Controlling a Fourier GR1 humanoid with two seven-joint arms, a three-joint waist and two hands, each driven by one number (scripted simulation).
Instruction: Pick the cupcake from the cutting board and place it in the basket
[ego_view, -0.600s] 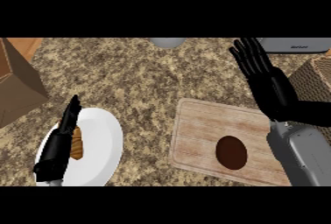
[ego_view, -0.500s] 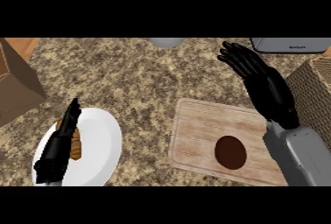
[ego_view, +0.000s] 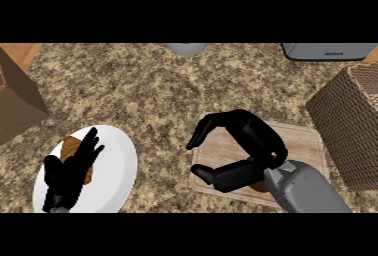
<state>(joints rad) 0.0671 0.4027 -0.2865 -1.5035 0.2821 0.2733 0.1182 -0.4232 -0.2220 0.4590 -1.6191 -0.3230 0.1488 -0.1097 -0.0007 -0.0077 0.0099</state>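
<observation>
The wooden cutting board (ego_view: 304, 142) lies right of centre. My right hand (ego_view: 249, 139) arches over it, fingers curved down toward the thumb with a wide gap between them, holding nothing. Only a dark brown sliver of the cupcake (ego_view: 257, 187) shows, below the thumb at the wrist; the hand hides the rest. The tall wicker basket (ego_view: 353, 120) stands just right of the board. My left hand (ego_view: 66, 175) rests open, fingers straight, over a white plate (ego_view: 114, 165) at the lower left.
A brown pastry (ego_view: 71, 147) lies on the plate, partly under the left hand. A brown box (ego_view: 18, 100) stands at the left edge. A grey appliance (ego_view: 328, 50) and a grey round object (ego_view: 186, 48) sit along the far edge.
My right hand came down and left from above the board's far right corner and now arches over the board, covering most of the cupcake. The left hand turned over the plate, and its spread fingers now show.
</observation>
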